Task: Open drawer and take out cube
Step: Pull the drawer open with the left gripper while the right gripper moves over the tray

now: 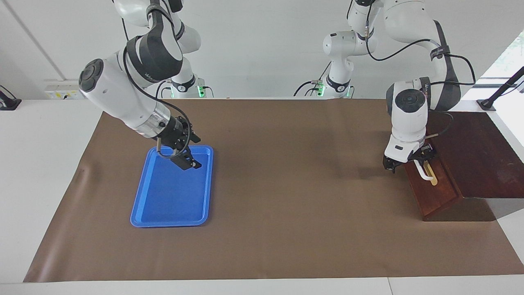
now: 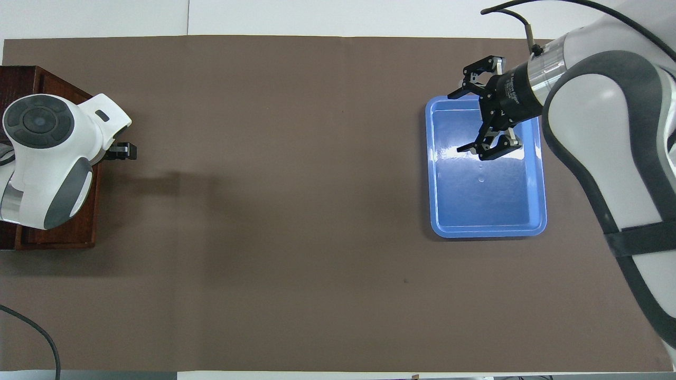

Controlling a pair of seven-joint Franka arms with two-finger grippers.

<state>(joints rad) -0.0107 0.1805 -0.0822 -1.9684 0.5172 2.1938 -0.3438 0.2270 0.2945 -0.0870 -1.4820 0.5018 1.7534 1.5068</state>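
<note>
The dark reddish-brown drawer (image 1: pixel 434 196) stands at the left arm's end of the table, and none of its pale interior shows. Its white bar handle (image 1: pixel 425 172) sits on a tan strip. My left gripper (image 1: pixel 409 162) is at the end of the handle nearer to the robots. In the overhead view the left arm covers most of the drawer (image 2: pixel 58 232), and only the left gripper's (image 2: pixel 122 152) tip shows. The yellow cube is hidden. My right gripper (image 1: pixel 191 163) hangs open and empty high over the blue tray (image 1: pixel 172 205), and it also shows in the overhead view (image 2: pixel 483 150).
The blue tray (image 2: pixel 486 211) lies empty toward the right arm's end of the table. The drawer's dark wooden cabinet top (image 1: pixel 479 155) runs out to the table's edge. A brown mat (image 1: pixel 286 184) covers the table between the tray and the drawer.
</note>
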